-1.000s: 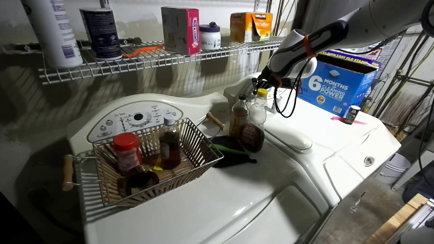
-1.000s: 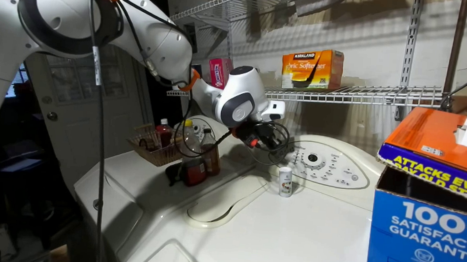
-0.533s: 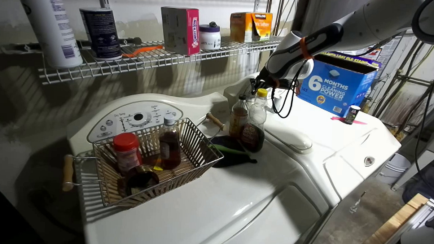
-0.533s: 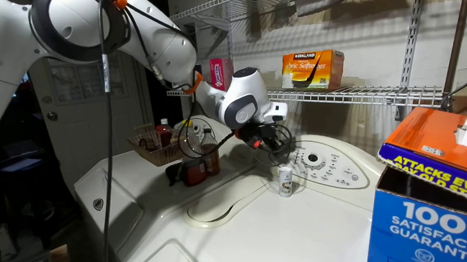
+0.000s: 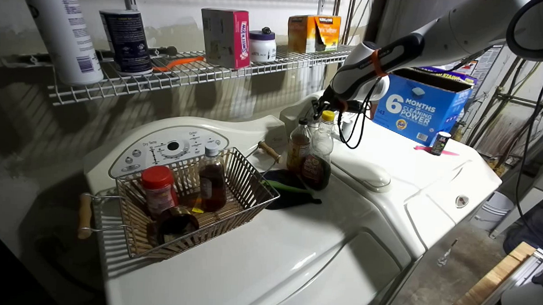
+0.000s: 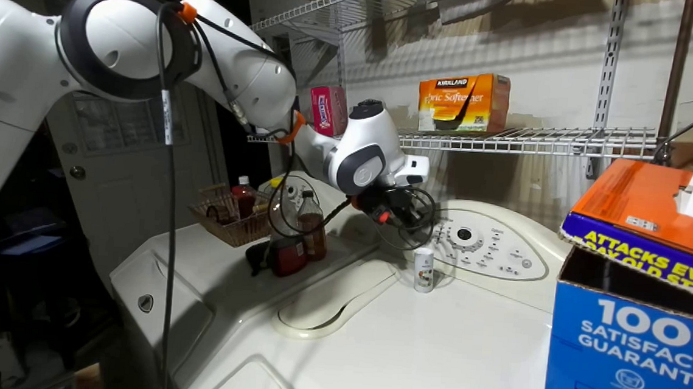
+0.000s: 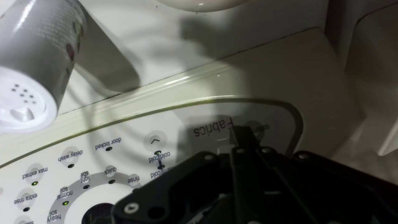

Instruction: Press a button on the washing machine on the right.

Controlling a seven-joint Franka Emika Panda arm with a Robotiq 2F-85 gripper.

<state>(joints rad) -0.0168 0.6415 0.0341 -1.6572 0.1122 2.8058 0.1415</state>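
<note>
It's a laundry area — washer [image 6: 434, 341] beside dryer [image 5: 268, 256].

Smooth, glossy washing machine [image 6: 433, 344], matt fingers [image 7: 243, 136], metal-wire basket [image 5: 233, 217] with wooden handles [image 5: 85, 214], cardboard box [image 5: 417, 103]

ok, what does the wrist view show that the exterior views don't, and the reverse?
Only the wrist view: the readable Fabrics label, a lit green light beside the max extract wording, the holes atop the white shaker.

Only the exterior views: the basket, the fabric softener box, the blue box.

Shared: the gripper, the white shaker, the washing machine.
</note>
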